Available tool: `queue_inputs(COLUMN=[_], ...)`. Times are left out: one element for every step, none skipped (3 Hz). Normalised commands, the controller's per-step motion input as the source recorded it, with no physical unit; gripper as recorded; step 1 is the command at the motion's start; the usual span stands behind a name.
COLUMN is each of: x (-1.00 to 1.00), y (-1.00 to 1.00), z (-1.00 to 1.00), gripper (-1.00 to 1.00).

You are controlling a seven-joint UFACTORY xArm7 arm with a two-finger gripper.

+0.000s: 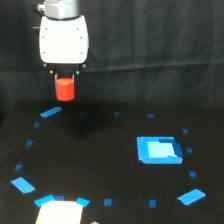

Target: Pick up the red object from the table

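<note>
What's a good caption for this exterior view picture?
Pincer holding the red block above the black table.

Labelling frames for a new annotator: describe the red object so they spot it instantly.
Start at the white arm housing at the exterior view's upper left. Directly beneath it, the tool holds the red object, a small red-orange block raised above the black table. Every other mark below is blue tape; it alone is red.

The arm (60, 7) is cut off by the top edge at eleven o'clock, so only its white end housing shows. The gripper (65, 76) has dark fingers too blurred against the black backdrop to make out, and they hide the upper part of the red object (65, 90). A pale shape (59, 212) at seven o'clock is cropped by the bottom edge, unidentifiable.
</note>
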Motion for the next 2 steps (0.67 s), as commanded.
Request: queue_inputs(x=[-0.09,0.10], y=[-0.23,-0.25], z=[0.81,1.00], gripper=[-0.98,-0.88])
